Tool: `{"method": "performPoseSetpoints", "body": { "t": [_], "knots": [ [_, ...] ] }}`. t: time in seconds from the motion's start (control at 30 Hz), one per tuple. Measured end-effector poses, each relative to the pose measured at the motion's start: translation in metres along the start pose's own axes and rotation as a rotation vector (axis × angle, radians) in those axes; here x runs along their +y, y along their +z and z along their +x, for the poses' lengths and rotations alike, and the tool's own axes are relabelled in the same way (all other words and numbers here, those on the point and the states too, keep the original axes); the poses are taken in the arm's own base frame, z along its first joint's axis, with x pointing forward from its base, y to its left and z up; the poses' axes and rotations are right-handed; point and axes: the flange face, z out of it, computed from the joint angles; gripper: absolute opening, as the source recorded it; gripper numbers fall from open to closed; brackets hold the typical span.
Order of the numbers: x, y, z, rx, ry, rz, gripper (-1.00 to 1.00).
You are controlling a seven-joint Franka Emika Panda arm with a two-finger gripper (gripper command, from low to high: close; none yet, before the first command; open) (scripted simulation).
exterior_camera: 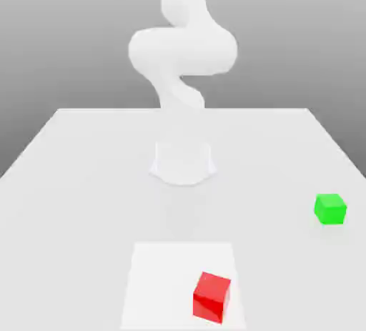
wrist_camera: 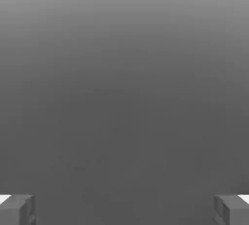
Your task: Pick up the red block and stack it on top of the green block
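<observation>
The red block (exterior_camera: 211,297) sits on the table near its front edge, a little toward the exterior view's right. The green block (exterior_camera: 330,209) rests on the table farther back, at the exterior view's right, well apart from the red one. In the hand view my gripper (wrist_camera: 124,212) is open: its two grey fingertips (wrist_camera: 17,210) stand far apart with nothing between them, against a plain grey background. The white arm (exterior_camera: 182,51) rises from its base and leaves the exterior view at the top.
The arm's round base (exterior_camera: 183,161) stands at the middle of the light grey table (exterior_camera: 78,179). A brighter white square patch (exterior_camera: 161,279) lies on the table at the front, and the red block rests on its corner.
</observation>
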Motion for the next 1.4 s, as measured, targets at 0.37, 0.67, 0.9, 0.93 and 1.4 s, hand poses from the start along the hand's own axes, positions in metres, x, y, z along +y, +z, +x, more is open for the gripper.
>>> {"method": "performPoseSetpoints", "body": {
  "t": [0.37,0.67,0.9,0.93,1.4],
  "knots": [
    [0.032,0.218,-0.059,-0.165,0.123,-0.294,0.00],
    [0.104,0.351,-0.148,-0.328,0.232,-0.499,0.00],
    [0.160,0.420,-0.216,-0.419,0.297,-0.590,0.00],
    [0.166,0.429,-0.223,-0.420,0.298,-0.591,0.00],
    [0.149,0.402,-0.209,-0.420,0.298,-0.592,-1.00]
  ]
}}
